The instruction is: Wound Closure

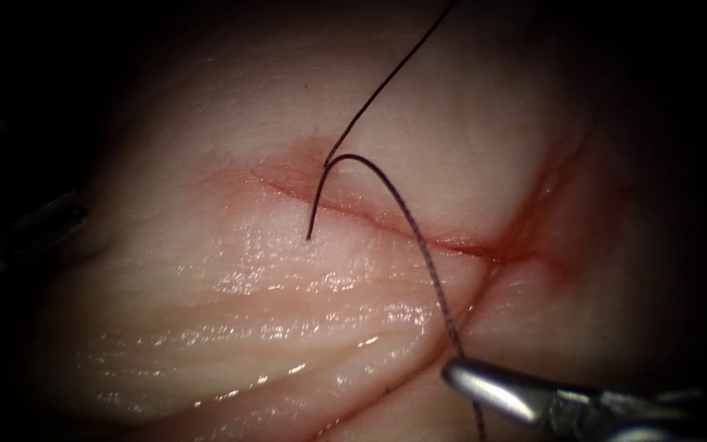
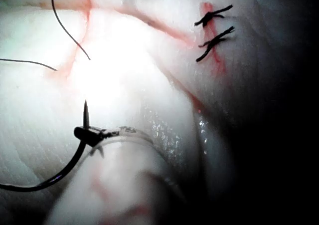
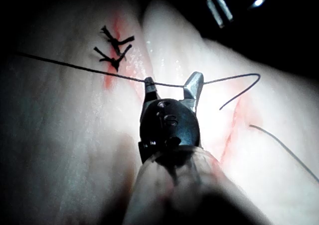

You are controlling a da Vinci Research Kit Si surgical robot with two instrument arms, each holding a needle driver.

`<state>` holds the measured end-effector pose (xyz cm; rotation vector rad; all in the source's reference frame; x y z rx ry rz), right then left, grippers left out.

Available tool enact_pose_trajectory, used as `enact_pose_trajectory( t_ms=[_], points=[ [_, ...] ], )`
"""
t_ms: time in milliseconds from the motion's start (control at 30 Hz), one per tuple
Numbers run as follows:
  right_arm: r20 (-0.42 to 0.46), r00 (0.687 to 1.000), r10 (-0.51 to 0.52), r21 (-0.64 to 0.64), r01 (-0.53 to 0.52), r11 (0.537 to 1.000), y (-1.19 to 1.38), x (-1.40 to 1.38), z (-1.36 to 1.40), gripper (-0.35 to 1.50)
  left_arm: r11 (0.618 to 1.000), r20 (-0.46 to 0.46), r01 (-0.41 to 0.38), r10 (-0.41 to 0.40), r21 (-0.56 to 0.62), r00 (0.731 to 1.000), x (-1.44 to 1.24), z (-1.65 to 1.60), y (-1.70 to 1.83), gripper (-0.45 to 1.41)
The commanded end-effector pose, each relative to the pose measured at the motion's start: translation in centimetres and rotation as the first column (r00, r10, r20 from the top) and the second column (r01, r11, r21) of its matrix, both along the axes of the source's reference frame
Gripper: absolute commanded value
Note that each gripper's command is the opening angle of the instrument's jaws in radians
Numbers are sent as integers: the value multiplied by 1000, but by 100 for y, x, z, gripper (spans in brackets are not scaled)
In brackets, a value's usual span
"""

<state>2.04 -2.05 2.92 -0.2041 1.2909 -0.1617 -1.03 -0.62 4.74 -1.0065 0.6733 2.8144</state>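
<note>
The cut (image 1: 386, 225) runs across the pale tissue (image 1: 231, 327). The thread comes out of the tissue just below the cut. From there the thread (image 1: 419, 245) arcs down to my right tool (image 1: 454, 375), whose jaws stand open with the thread (image 3: 99, 70) lying across their tips (image 3: 172, 85). A second strand (image 1: 386, 82) climbs away from the cut. My left tool (image 1: 75, 214), at the tissue's dark left edge, is shut on the curved needle (image 2: 50, 181) near its point (image 2: 87, 133). The needle is clear of the tissue.
Two finished stitches with cut ends (image 2: 214, 28) (image 3: 114, 48) sit on another stretch of the cut. Red fluid (image 1: 525, 237) stains the cut's right end. A deep fold (image 1: 452, 327) runs through the tissue below the cut.
</note>
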Motion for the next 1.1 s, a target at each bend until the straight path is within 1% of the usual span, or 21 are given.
enact_pose_trajectory(
  t_ms=[33,67,100,167,267,300,333,367,400,433,533,633,767,833,900,933,1000,1100],
  points=[
    [20,999,28,-27,-28,999,9,4,8,145,1000,0,2,-2,-6,1000,-7,10,0,-45],
    [61,996,64,-62,-60,996,12,2,11,148,1000,6,-2,2,-7,1000,-9,13,0,-45],
    [79,994,75,-67,-69,995,12,0,13,148,1000,10,-5,5,-8,1000,-10,15,0,-45],
    [87,993,80,-72,-74,995,12,-4,14,148,1000,14,-7,7,-10,1000,-12,18,-1,-45],
    [11,993,120,95,-121,988,13,-16,15,148,1000,19,-12,13,-9,1000,-15,19,-3,-45],
    [-28,986,163,186,-155,970,20,-30,17,145,1000,19,-15,15,-7,1000,-15,18,-4,-45],
    [-25,982,186,213,-176,961,28,-38,23,143,1000,21,-17,17,-6,1000,-15,18,-4,-45],
    [-12,980,197,213,-190,958,34,-40,28,143,1000,21,-16,17,-6,1000,-15,18,-4,-45],
    [-4,979,203,213,-198,957,38,-41,33,143,1000,21,-16,17,-6,1000,-15,18,-4,-45],
    [7,976,218,211,-214,954,46,-38,45,143,1000,21,-16,17,-6,1000,-15,18,-4,-45],
    [35,972,234,205,-236,950,57,-27,64,143,1000,20,-16,16,-6,1000,-14,18,-4,-45],
    [38,976,212,217,-215,952,63,-12,78,141,1000,20,-16,16,-6,1000,-14,18,-3,-45],
    [47,988,148,249,-155,956,68,12,94,121,1000,20,-17,17,-6,1000,-14,19,-3,-45],
    [62,990,125,251,-137,958,70,23,100,114,1000,20,-16,16,-6,1000,-14,20,-2,-45],
    [75,992,100,250,-115,961,69,34,106,99,1000,24,-19,19,-6,1000,-15,20,-2,-45],
    [81,993,88,250,-106,962,69,39,108,96,1000,26,-20,20,-6,999,-16,20,-3,-45],
    [82,995,57,251,-76,965,66,50,113,82,1000,28,-21,21,-6,999,-18,20,-4,-45],
    [87,996,9,262,-32,964,60,68,121,47,1000,35,-23,23,-5,999,-23,21,-5,-45]
  ],
)
